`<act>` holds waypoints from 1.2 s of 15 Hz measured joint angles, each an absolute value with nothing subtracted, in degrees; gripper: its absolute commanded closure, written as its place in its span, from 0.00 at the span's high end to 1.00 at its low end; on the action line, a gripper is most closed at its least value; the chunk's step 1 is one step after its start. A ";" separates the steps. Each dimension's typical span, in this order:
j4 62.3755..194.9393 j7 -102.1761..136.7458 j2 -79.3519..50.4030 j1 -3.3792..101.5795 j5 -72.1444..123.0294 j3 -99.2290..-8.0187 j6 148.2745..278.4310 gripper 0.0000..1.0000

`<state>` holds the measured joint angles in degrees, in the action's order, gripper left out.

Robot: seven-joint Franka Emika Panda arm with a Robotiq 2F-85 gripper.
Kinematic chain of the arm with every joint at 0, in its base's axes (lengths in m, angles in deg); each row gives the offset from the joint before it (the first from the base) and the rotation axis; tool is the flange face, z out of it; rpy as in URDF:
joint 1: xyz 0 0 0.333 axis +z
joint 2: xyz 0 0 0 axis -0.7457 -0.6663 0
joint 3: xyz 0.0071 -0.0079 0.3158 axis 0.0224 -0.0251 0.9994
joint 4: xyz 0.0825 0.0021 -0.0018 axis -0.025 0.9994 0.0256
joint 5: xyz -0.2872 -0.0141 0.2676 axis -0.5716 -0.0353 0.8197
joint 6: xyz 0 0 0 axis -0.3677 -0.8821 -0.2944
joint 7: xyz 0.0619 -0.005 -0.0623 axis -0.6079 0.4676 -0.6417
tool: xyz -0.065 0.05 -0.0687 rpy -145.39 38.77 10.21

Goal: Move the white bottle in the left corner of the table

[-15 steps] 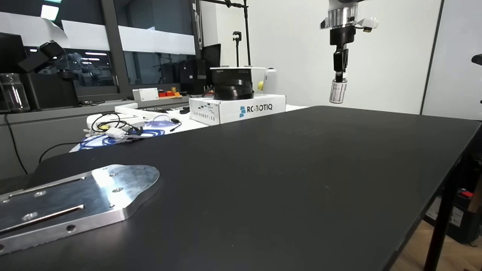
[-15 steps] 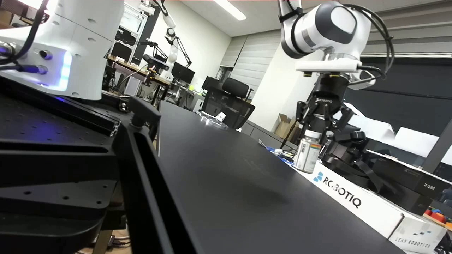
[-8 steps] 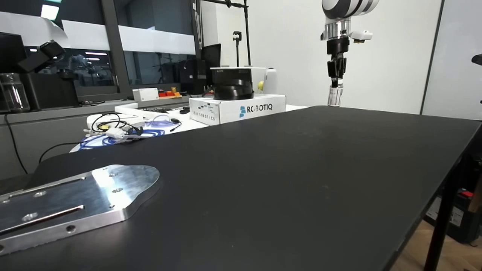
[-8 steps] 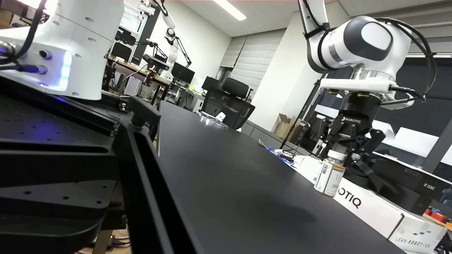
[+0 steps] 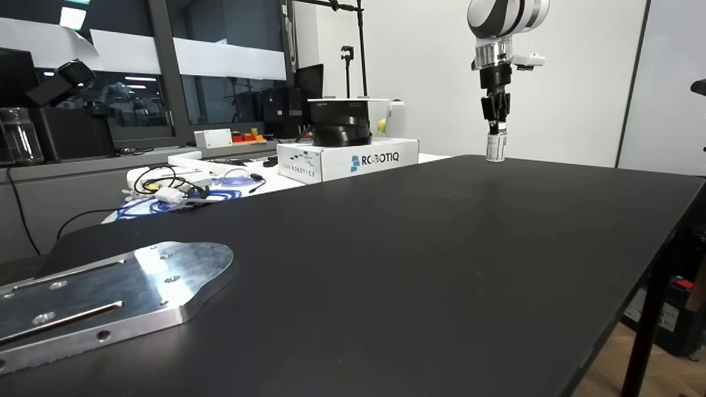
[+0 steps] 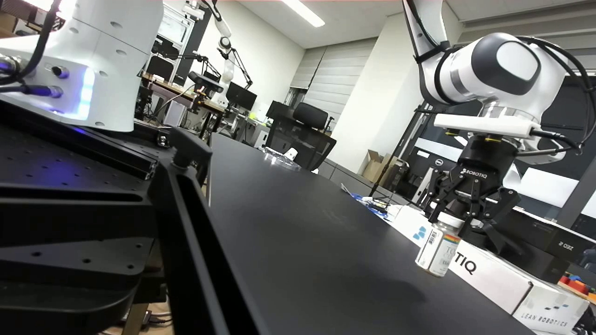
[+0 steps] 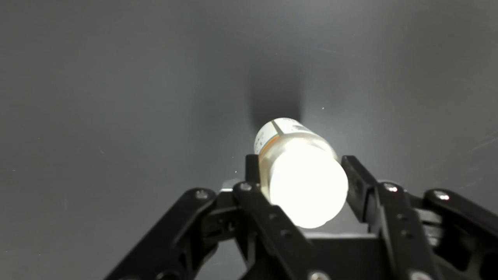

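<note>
The white bottle [image 5: 495, 148] is a small cylinder with a white cap and printed label. It also shows in an exterior view [image 6: 438, 251], slightly tilted, and in the wrist view [image 7: 307, 182], where its cap is overexposed. My gripper [image 7: 300, 167] has its fingers on both sides of the bottle's upper part, shut on it. The gripper shows above the bottle in both exterior views [image 5: 496, 127] [image 6: 455, 218]. The black table [image 5: 353, 298] [image 6: 288, 232] lies below, and it fills the wrist view's background [image 7: 116, 97]. The bottle hangs above the table near its far end, its shadow apart from it.
A shiny metal plate [image 5: 165, 275] lies on the table's near left. A white Robotiq box [image 5: 353, 160] [image 6: 489, 274] stands beside the table's long edge with black items on it. Cables [image 5: 182, 193] lie beside it. A clear object [image 6: 281, 158] sits at the table's far end.
My gripper and the held bottle have come down toward the table in both exterior views. In an exterior view they have also moved right, in front of the Robotiq box.
</note>
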<state>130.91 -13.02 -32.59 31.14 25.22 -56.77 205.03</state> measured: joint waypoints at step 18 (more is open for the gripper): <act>127.94 -13.09 -35.34 29.25 25.22 -55.73 205.45 1.00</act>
